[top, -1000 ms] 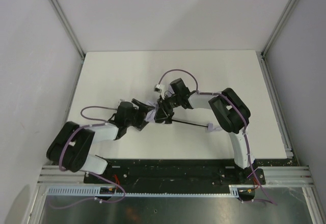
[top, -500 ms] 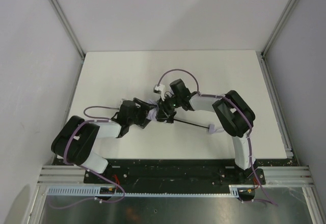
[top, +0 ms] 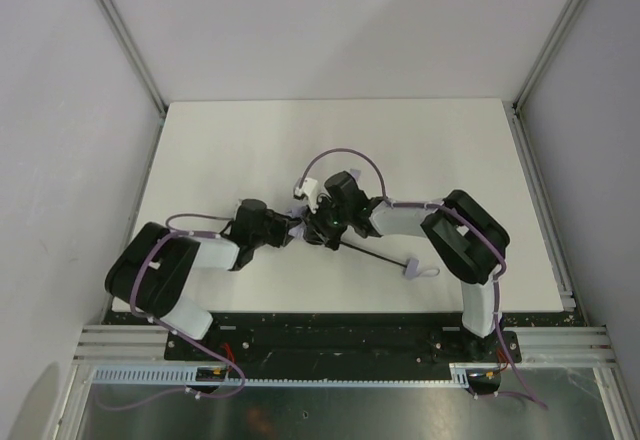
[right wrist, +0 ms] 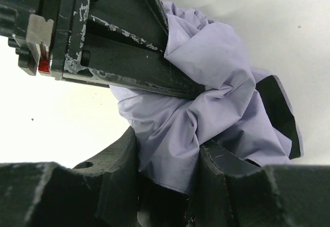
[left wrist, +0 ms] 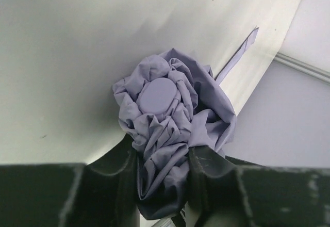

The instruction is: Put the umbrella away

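The umbrella lies near the middle of the white table. In the top view its thin black shaft (top: 372, 254) runs right to the pale handle (top: 411, 267) with a small loop. Both grippers meet over the bunched lavender canopy (left wrist: 165, 113). My left gripper (left wrist: 162, 173) is shut on the canopy's folds just below its round top cap (left wrist: 157, 95). My right gripper (right wrist: 167, 170) is shut on the canopy (right wrist: 206, 98) from the other side, with the left gripper's black finger (right wrist: 124, 41) pressed against the same cloth. In the top view the arms hide most of the canopy.
The umbrella's closure strap (left wrist: 241, 54) sticks out past the canopy. Grey walls and aluminium rails (top: 125, 40) enclose the white table (top: 330, 140) on three sides. The arm bases stand on a black plate (top: 330, 335) at the near edge.
My left gripper has closed on the canopy. My right wrist has shifted a little left, and the umbrella's handle has moved slightly toward the near edge.
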Robot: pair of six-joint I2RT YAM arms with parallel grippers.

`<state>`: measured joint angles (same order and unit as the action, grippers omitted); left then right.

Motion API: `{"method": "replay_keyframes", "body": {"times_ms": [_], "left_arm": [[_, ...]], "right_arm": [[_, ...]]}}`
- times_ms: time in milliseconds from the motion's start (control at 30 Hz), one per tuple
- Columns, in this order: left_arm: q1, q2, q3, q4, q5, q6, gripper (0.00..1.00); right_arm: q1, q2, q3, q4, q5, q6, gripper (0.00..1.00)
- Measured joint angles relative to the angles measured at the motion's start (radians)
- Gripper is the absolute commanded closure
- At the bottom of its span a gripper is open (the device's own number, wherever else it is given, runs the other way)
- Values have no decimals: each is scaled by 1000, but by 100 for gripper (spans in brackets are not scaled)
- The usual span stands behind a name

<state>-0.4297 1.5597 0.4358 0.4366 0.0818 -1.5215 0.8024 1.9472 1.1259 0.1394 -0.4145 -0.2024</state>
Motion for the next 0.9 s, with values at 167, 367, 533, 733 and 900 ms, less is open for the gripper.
{"method": "replay_keyframes", "body": {"times_ms": [167,367,533,733,900], "left_arm": [[0,-26,-38,25,-5,-44,100],[1,-24,-40,30,-2,-37,100],[0,-40,-57,34,-1,-24,100],[-2,-55,-60,4,3,-23,100],[-2,-76,-35,-74,3,-23,100]], "right_arm": [[14,1,-5,2,-5,11,100],[12,2,-5,1,5,50,58],[35,-9,-5,-43,75,102,23],[103,-69,-6,-153,262,89,4],[187,-96,-10,-190,446,24,2]]}}
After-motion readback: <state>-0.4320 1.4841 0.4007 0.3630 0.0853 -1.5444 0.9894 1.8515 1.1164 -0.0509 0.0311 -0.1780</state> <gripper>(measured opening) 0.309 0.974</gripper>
